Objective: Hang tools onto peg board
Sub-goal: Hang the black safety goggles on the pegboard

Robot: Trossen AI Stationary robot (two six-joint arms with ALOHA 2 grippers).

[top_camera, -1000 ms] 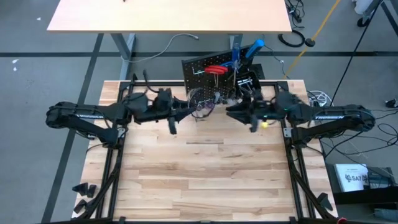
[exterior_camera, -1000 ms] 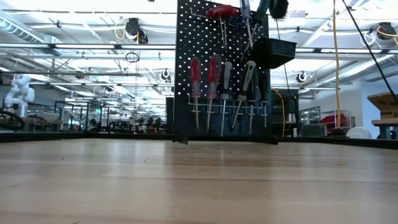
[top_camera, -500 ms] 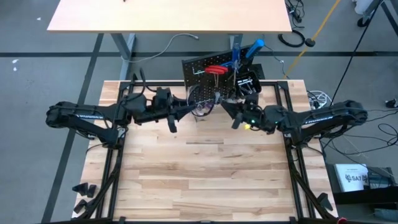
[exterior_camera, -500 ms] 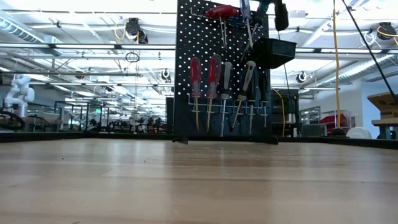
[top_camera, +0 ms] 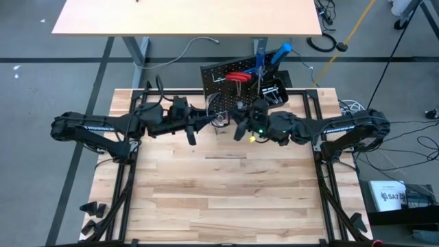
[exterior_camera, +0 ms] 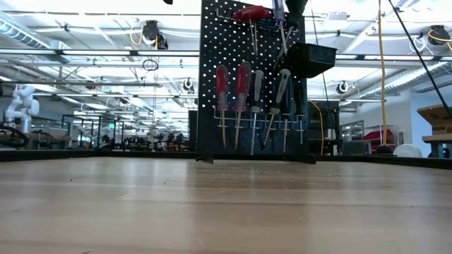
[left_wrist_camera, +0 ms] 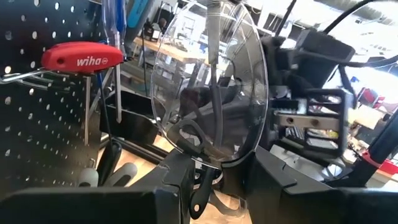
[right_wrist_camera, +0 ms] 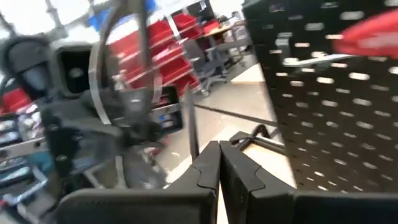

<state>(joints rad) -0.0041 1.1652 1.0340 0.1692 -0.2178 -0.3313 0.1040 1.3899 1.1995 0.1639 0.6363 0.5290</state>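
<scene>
**Ana:** What is nearest to us?

**Ben:** The wooden tabletop (top_camera: pixel 219 192). I see no tools lying on it in the view from above.

**Ana:** And a bit farther?

**Ben:** The two arms meet in the middle, at the far edge, just in front of the peg board (exterior_camera: pixel 251 42). The left gripper (left_wrist_camera: pixel 214 193) comes in from the left. Its fingers are gripping a clear round thing (left_wrist_camera: pixel 211 81) by its bottom edge and holding it up on end.

**Ana:** What is that thing?

**Ben:** I cannot tell. It looks like a see-through disc with something dark behind it.

**Ana:** And the other arm?

**Ben:** The right gripper (right_wrist_camera: pixel 219 149) comes in from the right, very near the disc. Its fingers are pressed together, and I see nothing between them.

**Ana:** What is on the board, farther back?

**Ben:** Lots! Two red screwdrivers (exterior_camera: pixel 232 85) and some grey-handled tools (exterior_camera: pixel 270 81) hang in a row low down. A red T-shaped key (exterior_camera: pixel 252 13) hangs on a hook near the top. A black bin (exterior_camera: pixel 311 60) sticks out on the right.

**Ana:** So is the job nearly done?

**Ben:** I think so. Most tools are hung. The clear round thing is held in the air beside the board, so I guess it is what is left.
</scene>
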